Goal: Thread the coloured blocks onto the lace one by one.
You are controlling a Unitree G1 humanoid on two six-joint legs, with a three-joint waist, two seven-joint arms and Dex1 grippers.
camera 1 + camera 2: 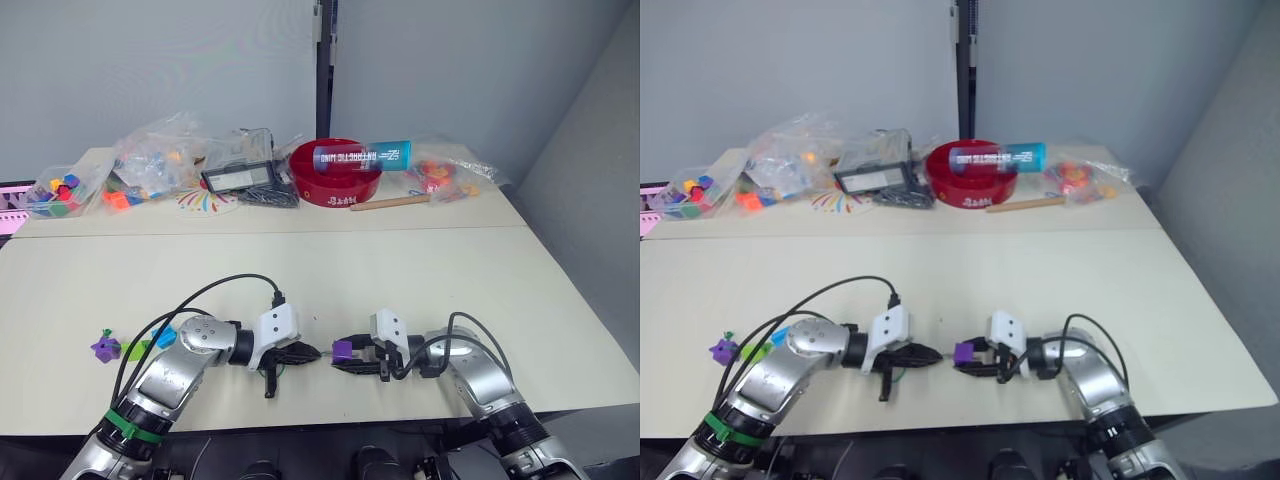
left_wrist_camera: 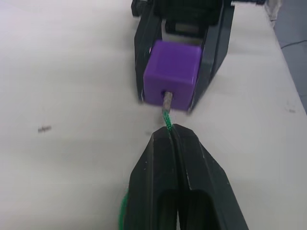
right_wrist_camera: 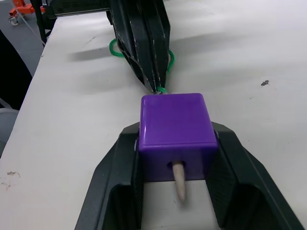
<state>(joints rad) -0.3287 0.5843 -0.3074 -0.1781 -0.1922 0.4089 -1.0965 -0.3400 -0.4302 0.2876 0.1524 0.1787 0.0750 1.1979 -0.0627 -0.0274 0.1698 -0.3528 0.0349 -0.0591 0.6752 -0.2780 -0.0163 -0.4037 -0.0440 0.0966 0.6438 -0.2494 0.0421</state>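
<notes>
A purple block (image 3: pixel 175 124) sits between the fingers of my right gripper (image 1: pixel 340 353), which is shut on it just above the table near the front edge. The lace (image 2: pixel 167 117), a thin green string, runs from my left gripper (image 1: pixel 311 352) into the block's hole. The left gripper is shut on the lace right behind the block. The lace's pale stiff tip (image 3: pixel 180 184) pokes out of the block's far face. Off to the left on the table lie another purple block (image 1: pixel 105 348), a lime green block (image 1: pixel 135 349) and a light blue block (image 1: pixel 165 337).
On the back table stand a red bowl (image 1: pixel 335 172) with a blue-capped tube (image 1: pixel 362 155) across it, a black device (image 1: pixel 240 178), a wooden stick (image 1: pixel 390 202) and clear bags of toy pieces (image 1: pixel 160 155). Black cables (image 1: pixel 200 295) loop over my left arm.
</notes>
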